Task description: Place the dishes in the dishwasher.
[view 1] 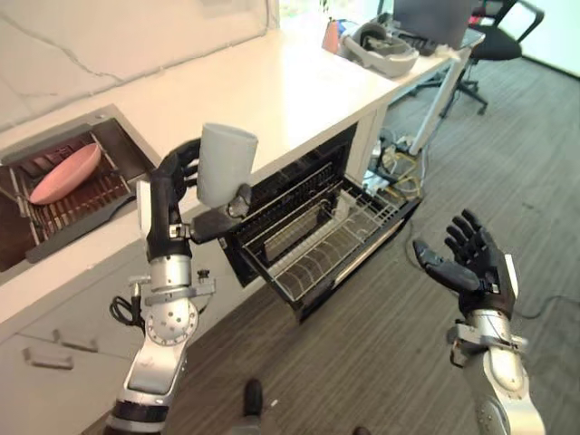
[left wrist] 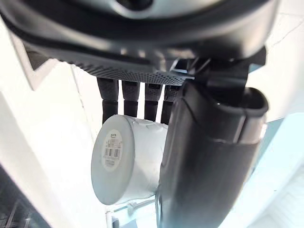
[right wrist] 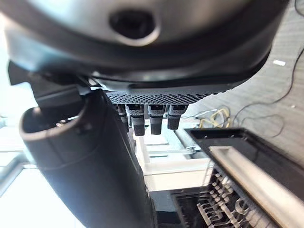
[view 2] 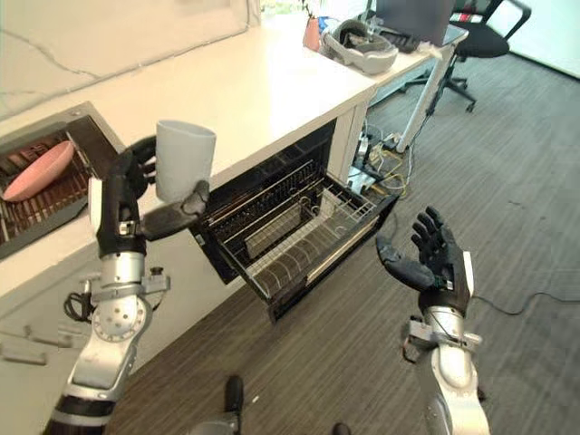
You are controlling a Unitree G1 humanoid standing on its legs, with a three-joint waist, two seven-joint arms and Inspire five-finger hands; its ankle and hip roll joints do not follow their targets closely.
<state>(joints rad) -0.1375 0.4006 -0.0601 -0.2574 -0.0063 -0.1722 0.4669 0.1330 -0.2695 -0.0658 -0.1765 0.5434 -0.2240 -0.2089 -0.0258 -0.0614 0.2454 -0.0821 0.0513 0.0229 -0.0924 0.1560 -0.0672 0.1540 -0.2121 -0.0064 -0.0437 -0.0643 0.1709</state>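
Observation:
A white cup stands upright in my left hand, whose fingers and thumb curl round it, held in the air above the counter's front edge. Its base with a small label shows in the left wrist view. The dishwasher under the counter is open, its wire rack pulled out over the lowered door. A pink dish lies in the sink rack at the left. My right hand hangs open over the floor, to the right of the dishwasher door, holding nothing.
The white counter runs back to a headset and an orange vase. An office chair and a desk stand at the far right. Cables lie on the grey floor beside the dishwasher.

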